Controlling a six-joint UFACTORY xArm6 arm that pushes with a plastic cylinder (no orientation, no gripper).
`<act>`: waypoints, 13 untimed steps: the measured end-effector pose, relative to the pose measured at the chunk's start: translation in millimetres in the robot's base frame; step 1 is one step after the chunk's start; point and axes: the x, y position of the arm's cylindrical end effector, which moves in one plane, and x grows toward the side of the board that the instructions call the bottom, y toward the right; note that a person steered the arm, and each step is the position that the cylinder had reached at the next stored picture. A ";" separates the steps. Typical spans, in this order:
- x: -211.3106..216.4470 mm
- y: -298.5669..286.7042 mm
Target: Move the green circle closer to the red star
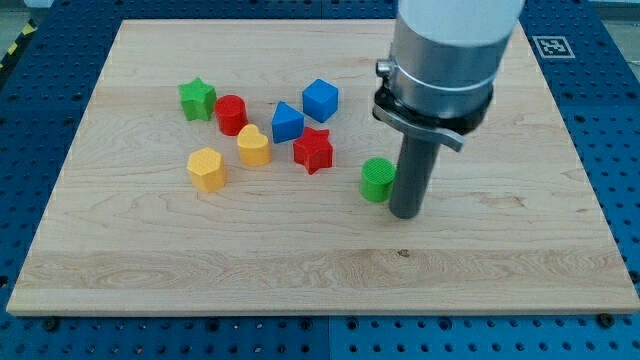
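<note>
My tip [405,213] rests on the wooden surface [500,270], just to the view's right of the green circle [376,180], touching it or very nearly so; the narrow gap, if there is one, cannot be made out. There are no fingers on this arm: it ends in a plain dark rod hanging from a wide grey cylinder, so nothing spreads, presses together or pinches.

Taking the red star [313,150] as the landmark, the green circle sits near it, to the view's right and slightly toward the view's bottom, with a clear strip of bare wood between the two. The blue wedge-like block [287,123] lies just beside the red star, toward the view's upper left, close to touching it. The blue cube [320,100] stands toward the view's top of the red star, a little apart. The yellow heart [254,146] is to the view's left of the red star, near it. The red cylinder [231,115] lies further left and toward the view's top. The yellow hexagon [206,169] lies well to the left of the red star and slightly lower. The green star [197,99] is the farthest from it, toward the view's upper left, just beside the red cylinder.
</note>
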 end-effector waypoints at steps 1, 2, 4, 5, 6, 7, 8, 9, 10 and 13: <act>37.0 31.5; 43.8 39.8; 31.4 35.4; 1.9 2.4; 1.3 -4.3; -17.2 -4.3; -19.5 -2.1; -27.9 -1.7; -36.7 -1.7; -69.7 18.5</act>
